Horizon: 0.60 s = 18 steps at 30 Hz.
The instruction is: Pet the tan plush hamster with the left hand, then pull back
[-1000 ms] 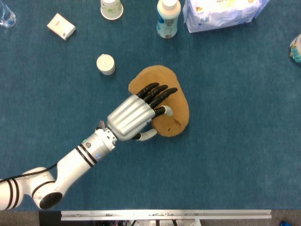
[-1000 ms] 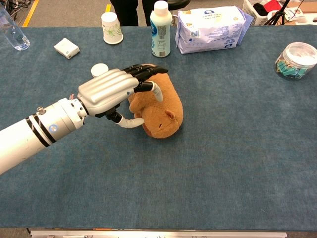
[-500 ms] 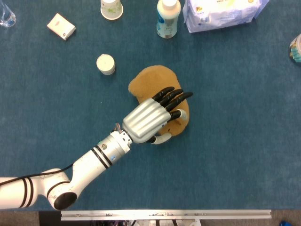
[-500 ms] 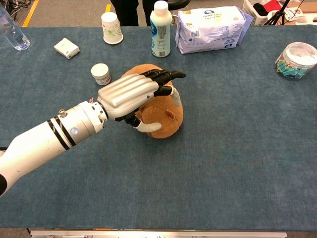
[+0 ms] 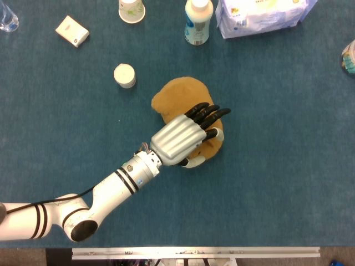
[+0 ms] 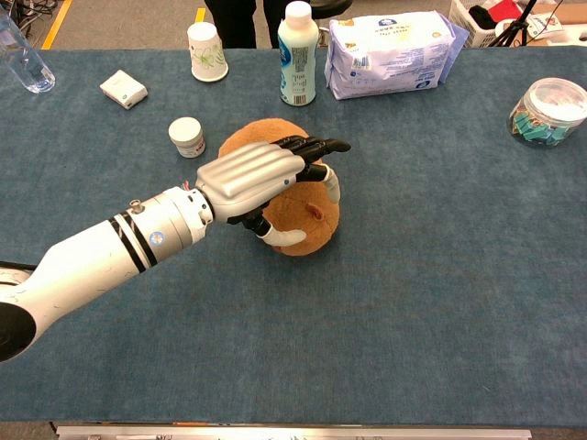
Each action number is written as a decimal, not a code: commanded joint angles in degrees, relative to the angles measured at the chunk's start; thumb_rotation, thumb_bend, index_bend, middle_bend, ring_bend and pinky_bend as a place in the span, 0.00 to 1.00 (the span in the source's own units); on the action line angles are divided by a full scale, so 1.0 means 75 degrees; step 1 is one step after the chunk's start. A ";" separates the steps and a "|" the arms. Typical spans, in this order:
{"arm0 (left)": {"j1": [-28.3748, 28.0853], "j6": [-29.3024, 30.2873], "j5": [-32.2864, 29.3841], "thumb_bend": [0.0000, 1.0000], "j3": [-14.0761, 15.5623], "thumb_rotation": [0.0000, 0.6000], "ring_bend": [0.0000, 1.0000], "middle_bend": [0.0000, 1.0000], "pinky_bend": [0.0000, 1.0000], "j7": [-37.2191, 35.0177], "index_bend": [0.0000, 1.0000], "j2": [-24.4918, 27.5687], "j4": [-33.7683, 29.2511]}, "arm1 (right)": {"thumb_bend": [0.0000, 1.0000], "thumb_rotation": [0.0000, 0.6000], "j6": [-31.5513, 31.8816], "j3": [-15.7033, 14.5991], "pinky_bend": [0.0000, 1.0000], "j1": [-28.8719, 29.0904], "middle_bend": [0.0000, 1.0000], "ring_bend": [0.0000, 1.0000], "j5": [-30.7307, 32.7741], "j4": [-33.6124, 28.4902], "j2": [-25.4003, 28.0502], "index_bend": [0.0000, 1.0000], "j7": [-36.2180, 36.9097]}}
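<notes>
A blue carpet-like cloth covers the worktop (image 5: 277, 183) seen from the head view, and near its middle lies the tan plush hamster (image 5: 175, 93), a rounded brown lump. The silver-backed left hand (image 5: 186, 134) with black fingers (image 5: 213, 113) lies flat over the near half of the hamster, fingers stretched out side by side and gripping nothing, their tips reaching past the toy's right edge; whether the palm presses on the fur cannot be told from above. Just beside the hamster to the upper left stands a small white lidded jar (image 5: 125, 75). Along the far edge are a white paper cup (image 5: 131, 9), a white plastic bottle with a pale label (image 5: 198, 22) and a soft pack of wipes (image 5: 260, 15), with a small white box (image 5: 72, 30) further left. From the chest view the same left hand (image 6: 261, 174) rests on top of the tan plush hamster (image 6: 307, 225), fingers (image 6: 316, 147) extended and apart from the thumb, which curls down the toy's near side. A clear plastic tub with a white lid (image 6: 548, 112) stands well apart at the right, and a clear water bottle (image 6: 20, 55) at the far left corner. The right hand shows in neither view.
</notes>
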 commanded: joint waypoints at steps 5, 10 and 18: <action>-0.0109 -0.0006 -0.0158 0.27 -0.0063 1.00 0.00 0.00 0.07 -0.0144 0.37 -0.0136 0.0237 | 0.00 1.00 0.0150 0.0038 0.22 -0.0107 0.23 0.07 -0.0059 0.0037 0.0041 0.31 0.0191; -0.0155 0.0016 -0.0239 0.27 -0.0069 1.00 0.00 0.00 0.07 -0.0249 0.40 -0.0212 0.0389 | 0.00 1.00 0.0260 0.0040 0.22 -0.0192 0.23 0.07 -0.0180 0.0050 0.0083 0.31 0.0296; -0.0237 0.0095 -0.0100 0.27 -0.0017 1.00 0.00 0.06 0.08 -0.0567 0.47 -0.0238 0.0409 | 0.00 1.00 0.0222 0.0065 0.22 -0.0217 0.23 0.07 -0.0149 0.0087 0.0076 0.31 0.0365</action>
